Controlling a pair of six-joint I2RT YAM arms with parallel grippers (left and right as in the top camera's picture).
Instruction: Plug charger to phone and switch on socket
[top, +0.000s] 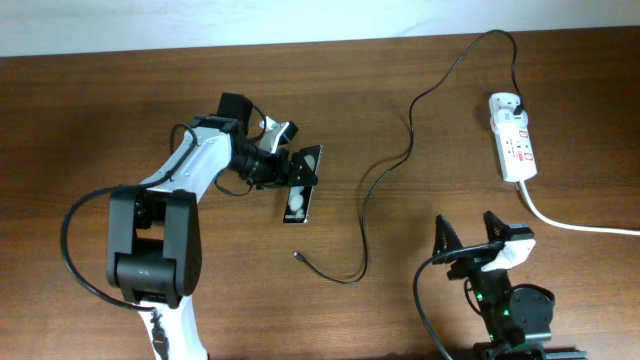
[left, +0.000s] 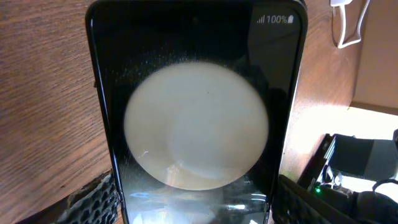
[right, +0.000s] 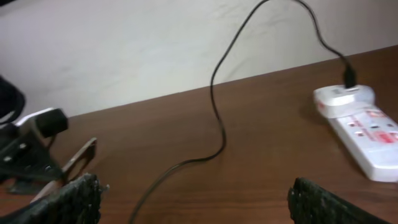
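Note:
The phone (top: 298, 203) is a black slab left of the table's middle; it fills the left wrist view (left: 196, 124) with a big round white reflection. My left gripper (top: 297, 168) is shut on its middle, one finger against each long edge (left: 196, 208). In the right wrist view the phone (right: 78, 160) looks tilted up. The charger cable (top: 366, 195) runs from the socket (top: 513, 140) in a long curve to its free tip (top: 296, 254), which lies on the table just below the phone. My right gripper (top: 468, 234) is open and empty (right: 193, 199).
The socket's thick white cord (top: 575, 224) trails off to the right edge. The pale wall (right: 155, 50) borders the table's far edge. The right gripper (left: 364, 162) shows beyond the phone in the left wrist view.

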